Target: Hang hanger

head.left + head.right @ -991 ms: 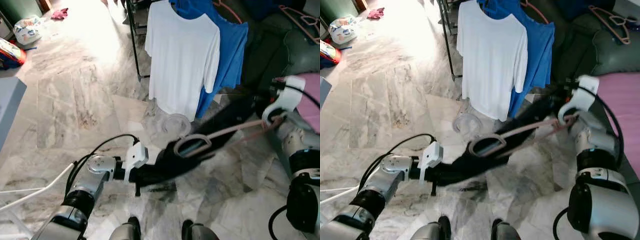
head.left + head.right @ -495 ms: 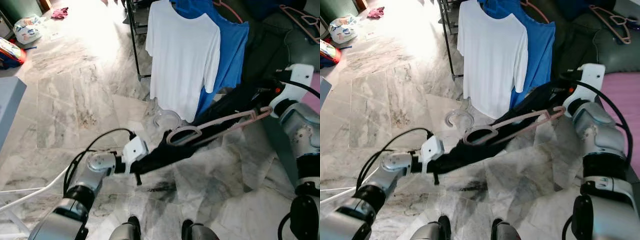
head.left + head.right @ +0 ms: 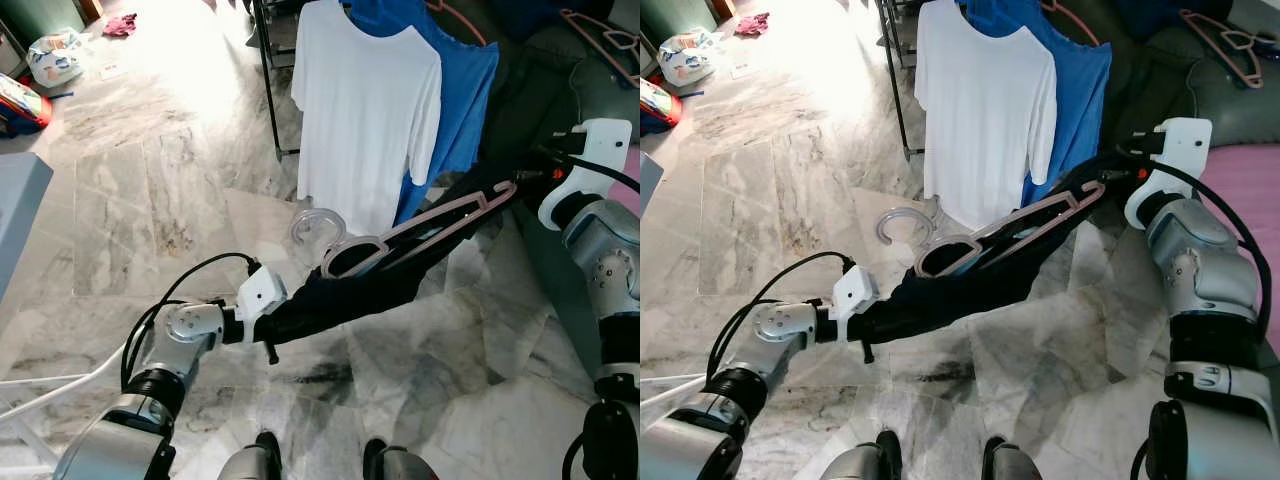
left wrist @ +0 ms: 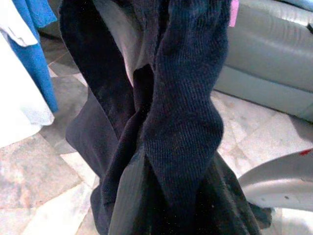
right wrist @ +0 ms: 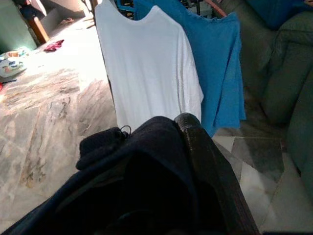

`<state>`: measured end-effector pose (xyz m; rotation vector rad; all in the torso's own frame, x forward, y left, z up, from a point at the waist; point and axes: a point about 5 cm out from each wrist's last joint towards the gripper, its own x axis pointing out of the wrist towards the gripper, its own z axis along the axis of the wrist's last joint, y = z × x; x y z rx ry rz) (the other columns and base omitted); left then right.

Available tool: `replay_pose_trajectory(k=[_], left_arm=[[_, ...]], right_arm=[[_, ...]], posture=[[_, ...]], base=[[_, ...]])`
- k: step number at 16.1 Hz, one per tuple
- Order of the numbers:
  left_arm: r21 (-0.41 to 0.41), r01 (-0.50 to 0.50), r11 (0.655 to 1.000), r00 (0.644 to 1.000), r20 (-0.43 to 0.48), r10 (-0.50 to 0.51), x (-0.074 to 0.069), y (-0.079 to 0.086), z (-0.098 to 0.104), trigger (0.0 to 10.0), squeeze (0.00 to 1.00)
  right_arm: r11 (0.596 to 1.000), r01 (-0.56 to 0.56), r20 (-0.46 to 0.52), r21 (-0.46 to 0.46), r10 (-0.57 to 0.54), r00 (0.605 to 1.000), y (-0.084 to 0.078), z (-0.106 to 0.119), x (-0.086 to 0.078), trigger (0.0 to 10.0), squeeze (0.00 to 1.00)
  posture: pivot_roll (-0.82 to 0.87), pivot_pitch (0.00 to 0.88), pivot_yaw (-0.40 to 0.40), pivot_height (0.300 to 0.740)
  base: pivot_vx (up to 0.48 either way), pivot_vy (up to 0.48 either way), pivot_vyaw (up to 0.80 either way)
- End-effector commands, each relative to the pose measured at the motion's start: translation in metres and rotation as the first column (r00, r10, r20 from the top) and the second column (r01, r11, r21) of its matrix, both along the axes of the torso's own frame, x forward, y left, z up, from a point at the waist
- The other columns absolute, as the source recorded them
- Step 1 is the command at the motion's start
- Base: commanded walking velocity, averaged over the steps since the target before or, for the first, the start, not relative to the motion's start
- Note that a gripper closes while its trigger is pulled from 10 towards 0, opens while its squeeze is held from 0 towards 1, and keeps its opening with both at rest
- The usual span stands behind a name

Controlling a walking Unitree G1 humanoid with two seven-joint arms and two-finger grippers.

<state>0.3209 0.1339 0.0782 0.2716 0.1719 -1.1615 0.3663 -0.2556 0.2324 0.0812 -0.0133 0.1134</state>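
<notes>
Between the two grippers, a pale pink plastic hanger point(image 3: 420, 228) carrying a dark navy knit garment point(image 3: 370, 290) is held tilted above the marble floor point(image 3: 150, 190). Left gripper point(image 3: 285, 325) is wrapped in the garment's lower end; right gripper point(image 3: 1110, 175) meets its upper end. Both are closed on the garment. Its clear hook point(image 3: 315, 225) points toward the white T-shirt point(image 3: 365, 110).

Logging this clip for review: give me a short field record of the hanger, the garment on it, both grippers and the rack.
hanger: pink hanger, tilted, clear hook toward the rack, not yet hung
garment: dark garment draped on the hanger, held between both arms
left gripper: low end, buried in cloth
right gripper: high end, fingers closed on the cloth
rack: white T-shirt and blue T-shirt hanging
</notes>
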Motion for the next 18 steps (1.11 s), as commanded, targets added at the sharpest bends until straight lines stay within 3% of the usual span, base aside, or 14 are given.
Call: replay_pose_trajectory(k=[1,7,10,15,18], left_arm=[[0.102,-0.035,0.994,0.996,-0.078,0.043,-0.011,0.028,-0.019,0.0,0.00],[0.247,0.023,0.969,0.999,-0.032,-0.015,-0.016,0.029,-0.026,0.0,0.00],[0.179,0.044,0.983,0.999,-0.017,-0.041,-0.012,0.019,-0.019,0.0,0.00],[0.313,0.043,0.949,0.999,-0.031,-0.035,-0.018,0.024,-0.033,0.0,0.00],[0.396,0.029,0.918,0.999,-0.043,-0.013,-0.020,0.029,-0.040,0.0,0.00]], right_arm=[[0.998,0.063,0.088,-0.029,-0.061,0.994,-0.019,0.025,-0.009,0.0,0.00],[0.998,0.044,0.099,-0.033,-0.041,0.994,-0.012,0.032,-0.011,0.0,0.00],[0.996,0.062,0.069,-0.061,-0.058,0.996,-0.011,0.021,-0.009,0.0,0.00],[0.999,0.025,0.093,-0.047,-0.021,0.995,0.005,0.030,-0.006,0.0,0.00],[0.999,0.036,0.124,-0.036,-0.031,0.992,0.003,0.043,-0.007,0.0,0.00]], posture=[[-0.08,0.245,0.036,0.740],[-0.09,0.247,0.038,0.740],[-0.09,0.250,0.036,0.740],[-0.09,0.251,0.041,0.740],[-0.09,0.250,0.041,0.740]], base=[[0.000,0.000,0.00],[0.000,0.000,0.00],[0.000,0.000,0.00],[0.000,0.000,0.00],[0.000,0.000,0.00]])
